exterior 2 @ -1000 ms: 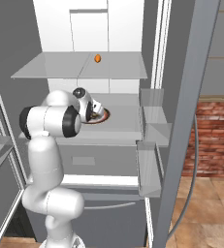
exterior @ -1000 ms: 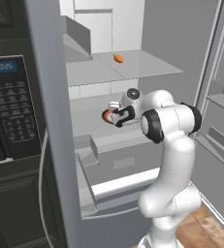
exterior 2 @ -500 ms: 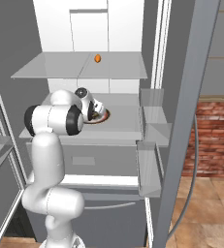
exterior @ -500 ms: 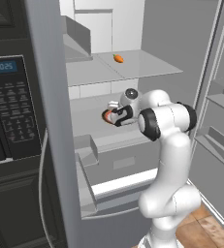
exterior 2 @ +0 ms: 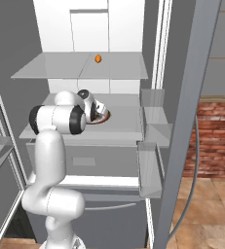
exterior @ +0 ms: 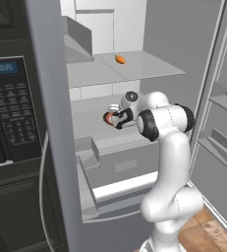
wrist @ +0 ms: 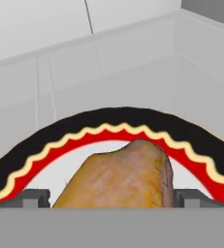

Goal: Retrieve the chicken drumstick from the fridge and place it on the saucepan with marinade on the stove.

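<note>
Two dark fingertips point(wrist: 31, 197) of the end effector point(wrist: 111, 198) stand wide apart, one on each side of the golden-brown lumpy chicken drumstick point(wrist: 118, 177). It lies right between them, long side pointing away, on a red-rimmed white plate point(wrist: 108, 134) on the tall grey fridge's point(exterior 2: 84, 68) middle shelf point(exterior 2: 119, 127).

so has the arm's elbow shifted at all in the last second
Yes. In the right base view the arm's dark-ringed elbow has swung right, toward the red-rimmed plate on the fridge's middle shelf; the orange item above has not moved.
</note>
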